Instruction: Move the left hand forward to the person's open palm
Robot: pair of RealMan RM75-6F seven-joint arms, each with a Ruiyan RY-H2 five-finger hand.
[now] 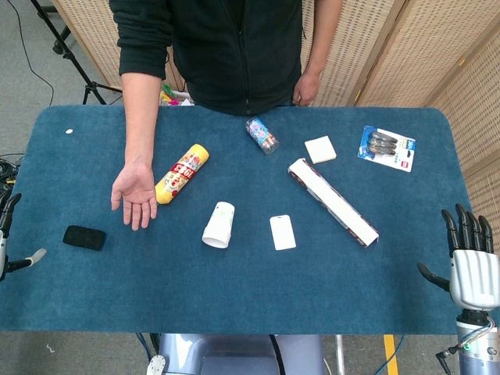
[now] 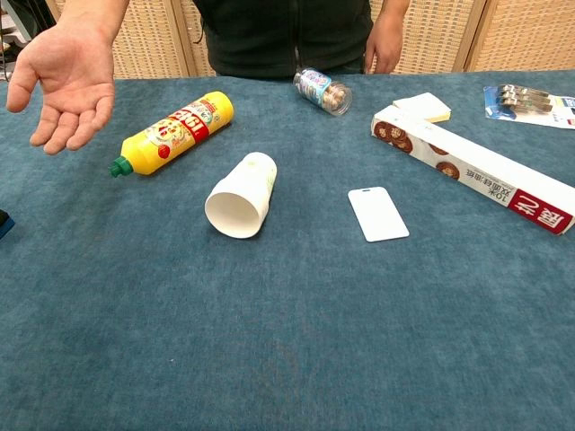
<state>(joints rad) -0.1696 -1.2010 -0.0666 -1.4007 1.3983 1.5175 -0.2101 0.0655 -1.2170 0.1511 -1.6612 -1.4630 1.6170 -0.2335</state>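
While the reach is not yet begun, reading left to right from the person's open palm [image 1: 134, 197]:

left hand [image 1: 9, 238]: well left of the palm and nearer the robot, at the table edge [image 1: 23, 312]; only a few fingers show, apart, nothing between them; holds nothing.

black pad [image 1: 84, 237]: between that hand and the palm, just nearer the robot.

palm: face up, fingers loosely spread over the blue cloth; soft, yielding, alive; judged best met flat on its centre, lightly, no squeezing.

yellow bottle [image 1: 181, 173]: lying just right of the palm.

right hand [image 1: 470, 258]: far right of the palm; fingers upright, spread, empty.
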